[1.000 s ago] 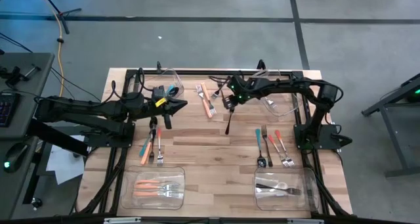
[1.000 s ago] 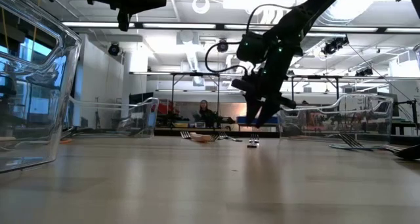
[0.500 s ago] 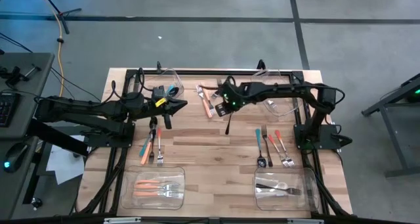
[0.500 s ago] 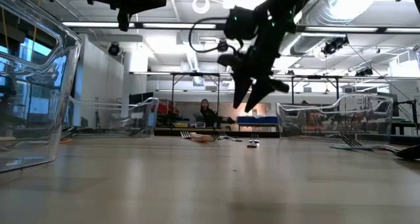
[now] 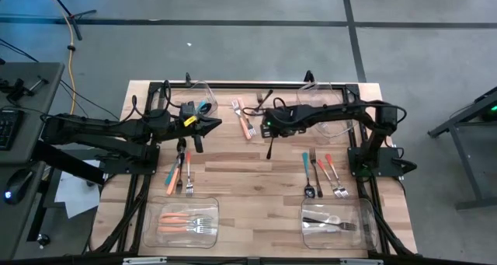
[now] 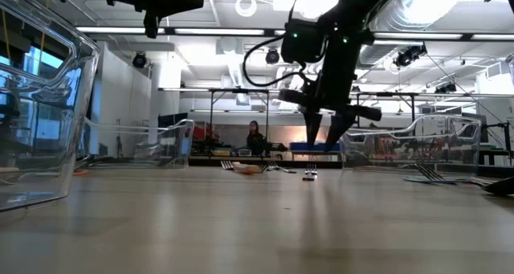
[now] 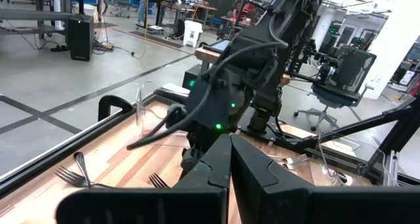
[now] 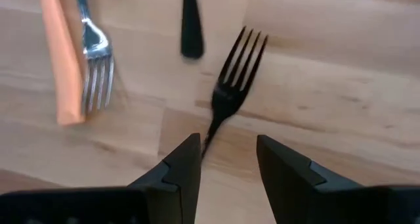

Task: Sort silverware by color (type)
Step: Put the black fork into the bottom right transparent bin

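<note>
My right gripper (image 5: 268,131) (image 8: 226,155) hangs open above the table's middle, pointing steeply down. Right under it an all-black fork (image 8: 233,73) (image 5: 270,145) lies flat on the wood, its handle running toward the gap between my fingers; nothing is between them. Beside it lie another black handle (image 8: 190,27) and an orange-handled fork (image 8: 72,66) (image 5: 245,119). In the low view the fingertips (image 6: 324,139) stand clear of the tabletop. My left gripper (image 5: 208,125) (image 7: 230,159) waits shut and level at the left, holding nothing.
A clear bin (image 5: 186,222) at the near left holds orange-handled forks; a second bin (image 5: 365,218) at the near right holds dark silverware. Loose silverware lies at the right (image 5: 320,173) and left (image 5: 178,174). Two more clear bins (image 5: 208,88) (image 5: 334,125) stand at the far side.
My right gripper has swung a little toward the table's near edge and rolled about its own axis, staying open above the table. The black fork has stayed where it lay.
</note>
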